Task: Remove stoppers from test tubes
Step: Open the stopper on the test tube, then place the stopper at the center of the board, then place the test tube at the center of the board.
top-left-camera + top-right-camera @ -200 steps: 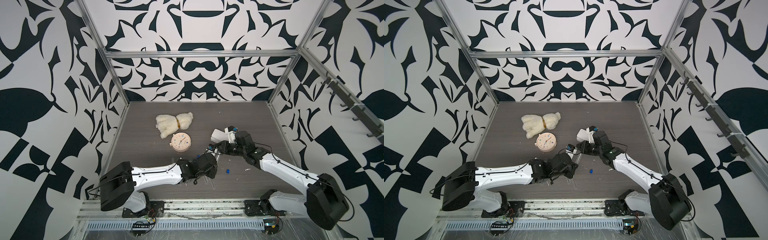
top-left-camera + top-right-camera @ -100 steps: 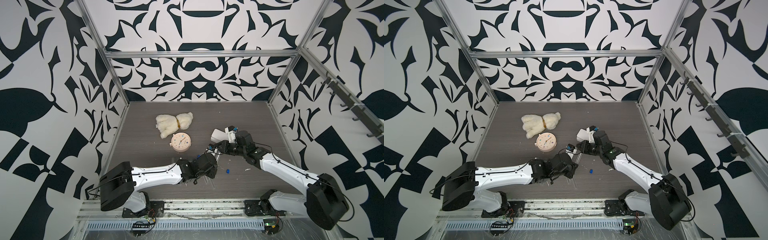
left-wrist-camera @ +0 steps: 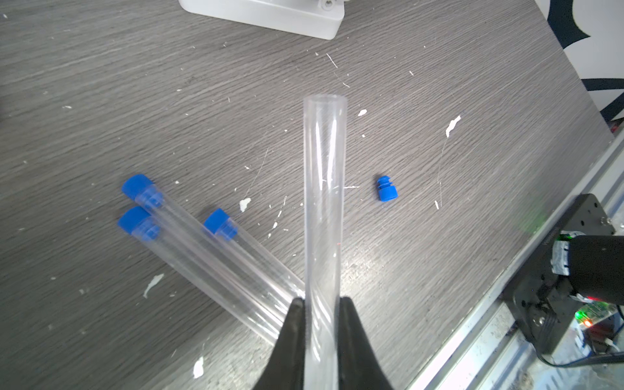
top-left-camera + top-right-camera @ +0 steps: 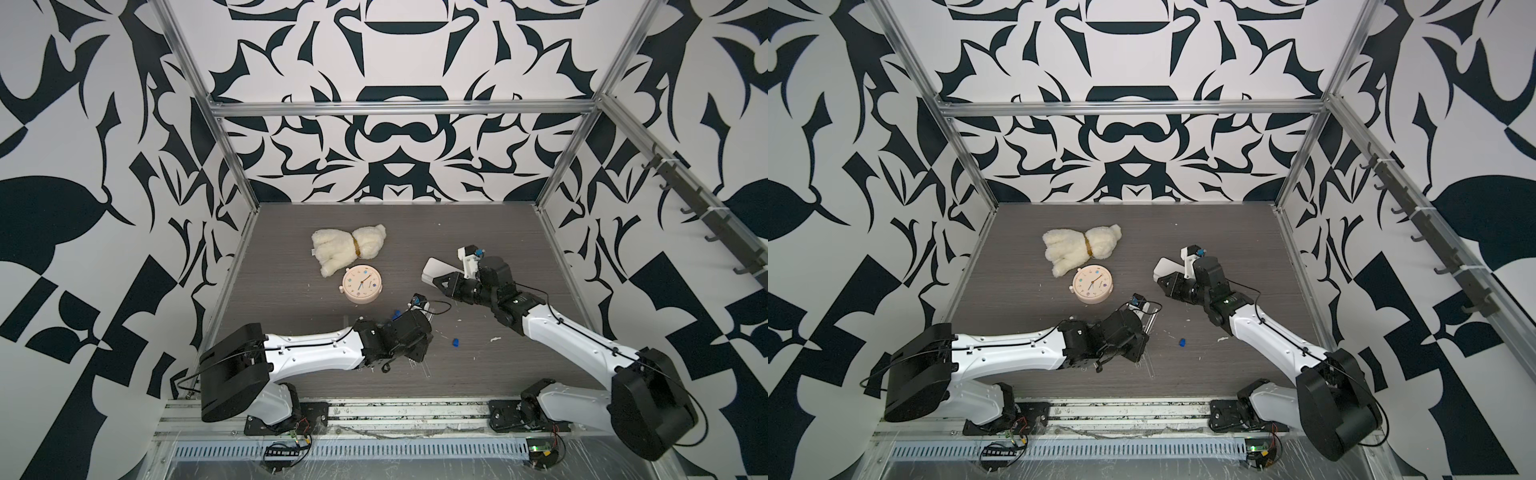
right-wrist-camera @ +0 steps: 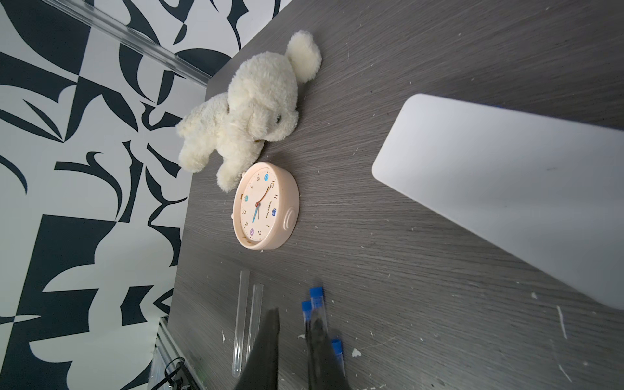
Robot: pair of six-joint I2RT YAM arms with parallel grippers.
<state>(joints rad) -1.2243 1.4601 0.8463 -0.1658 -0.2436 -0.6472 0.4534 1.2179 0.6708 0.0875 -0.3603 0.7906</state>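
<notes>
tube point(image 3: 324, 202), clear and with its mouth bare, runs up the centre of the left wrist frame, clamped near its lower end by the left hand point(image 3: 320, 300). a loose blue stopper point(image 3: 386, 189) lies on the desk point(image 3: 439, 84) just right of it. three capped tubes point(image 3: 202, 256) lie fanned out at lower left of that frame, and two bare tubes point(image 5: 241, 320) lie side by side at the bottom of the right wrist frame, below the clock point(image 5: 266, 206). the right hand point(image 5: 293, 317) hovers by the white case, nearly closed, with nothing visible between its jaws. this looks like the halfway point, between tubes. the next move calls for laying the bare tube down, taking a capped one, and widening the right hand to pinch its stopper.
</notes>
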